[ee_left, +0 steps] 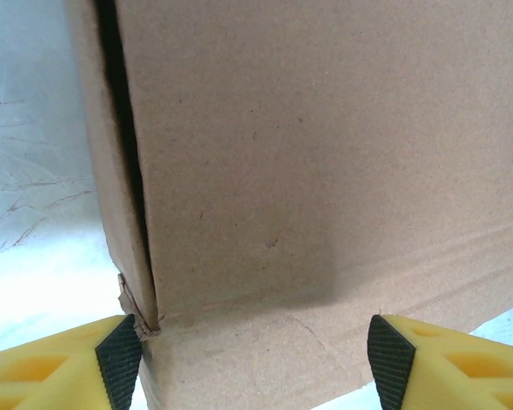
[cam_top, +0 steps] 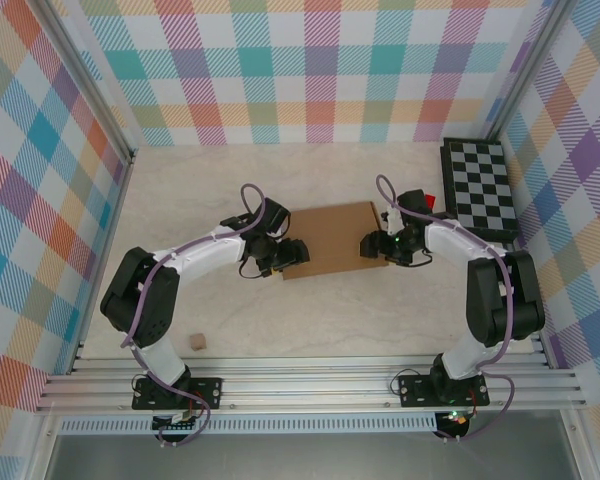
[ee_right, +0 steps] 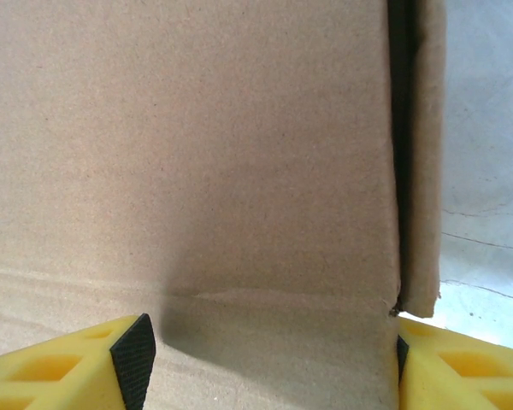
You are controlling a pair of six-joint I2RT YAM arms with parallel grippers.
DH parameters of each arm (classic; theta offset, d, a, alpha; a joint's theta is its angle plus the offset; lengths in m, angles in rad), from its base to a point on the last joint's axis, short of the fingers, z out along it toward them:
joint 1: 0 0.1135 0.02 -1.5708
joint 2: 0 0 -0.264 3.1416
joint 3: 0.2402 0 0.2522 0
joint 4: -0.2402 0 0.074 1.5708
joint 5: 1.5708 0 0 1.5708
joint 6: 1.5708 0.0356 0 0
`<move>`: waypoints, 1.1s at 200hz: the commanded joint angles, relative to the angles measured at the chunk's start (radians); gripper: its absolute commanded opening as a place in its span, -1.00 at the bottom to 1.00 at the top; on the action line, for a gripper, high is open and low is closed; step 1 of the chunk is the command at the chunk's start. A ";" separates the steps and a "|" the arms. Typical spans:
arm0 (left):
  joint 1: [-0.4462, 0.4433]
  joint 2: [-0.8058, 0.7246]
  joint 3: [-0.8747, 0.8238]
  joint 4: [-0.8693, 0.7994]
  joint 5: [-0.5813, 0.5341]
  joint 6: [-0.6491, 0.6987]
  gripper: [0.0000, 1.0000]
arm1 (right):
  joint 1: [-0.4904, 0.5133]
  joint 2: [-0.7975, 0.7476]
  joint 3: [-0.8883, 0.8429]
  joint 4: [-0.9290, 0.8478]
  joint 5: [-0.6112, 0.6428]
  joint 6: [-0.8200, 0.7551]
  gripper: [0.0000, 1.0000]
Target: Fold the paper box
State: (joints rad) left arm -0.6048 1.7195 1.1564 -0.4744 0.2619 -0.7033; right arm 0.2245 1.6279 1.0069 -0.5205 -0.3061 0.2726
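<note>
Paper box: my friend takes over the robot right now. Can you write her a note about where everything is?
Left gripper: jaws apart, at the left end of the paper box, with cardboard across the gap.
Right gripper: jaws apart, at the right end, the same way.
Box: in the middle of the table, between both arms.
Done: it looks mostly folded, with the top face flat.
Left: both wrist views show a dark gap beside a side panel. Those probably need pressing shut.
</note>
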 commanded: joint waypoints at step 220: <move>-0.036 -0.127 0.019 0.025 0.090 -0.293 0.54 | 0.086 0.016 0.107 -0.165 0.260 -0.122 0.38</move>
State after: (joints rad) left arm -0.6220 1.6276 1.1633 -0.4648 0.3328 -0.9497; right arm 0.3035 1.6264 1.0904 -0.6483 -0.0784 0.1814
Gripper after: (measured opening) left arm 0.772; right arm 0.688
